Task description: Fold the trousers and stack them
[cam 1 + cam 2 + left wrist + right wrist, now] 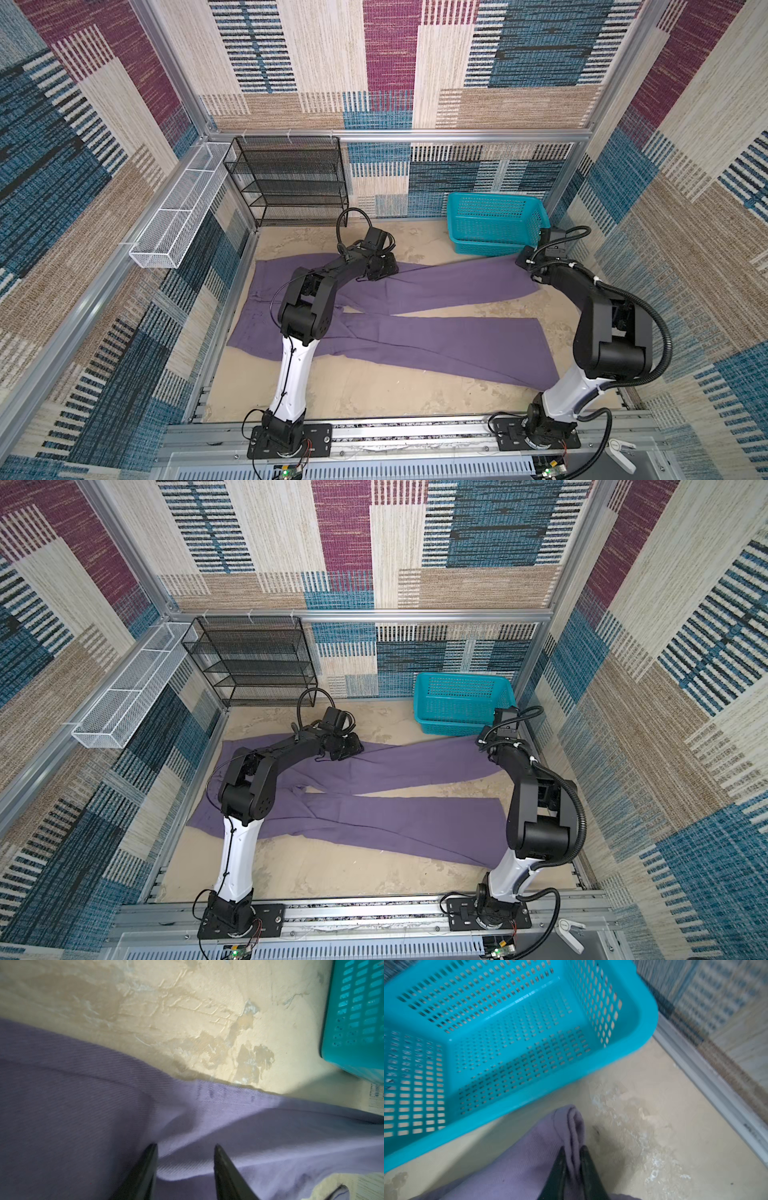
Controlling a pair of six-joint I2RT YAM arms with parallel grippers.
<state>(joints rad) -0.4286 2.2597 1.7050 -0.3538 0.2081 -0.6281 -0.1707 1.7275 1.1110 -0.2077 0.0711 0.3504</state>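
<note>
Trousers (pixel 415 345) are spread flat on the table (pixel 353 390), waist end over on the left side, the two long legs fanning out to the right in a V with a wedge of bare table between them. The near leg runs toward the base of my right arm (pixel 602 332). The far leg angles up toward the teal basket (pixel 494 224), which sits at the back right, and the hem ends just beside it. My right jaws are at that hem, raised above the table. In the right wrist view there's a bunched fold of purple cloth pinched between the fingers (pixel 558 1174), so they're clamped on the trousers, with the basket (pixel 508 1022) right in front. My left arm (pixel 307 307) reaches over the waist to the far leg. There the left jaws are spread apart, fingers (pixel 145 1172) over the cloth near its back edge with nothing gripped between them; can't tell if the tips touch the fabric. A black mesh rack (pixel 291 178) stands at the back left, and a white mesh tray (pixel 178 208) hangs on the left rail.
</note>
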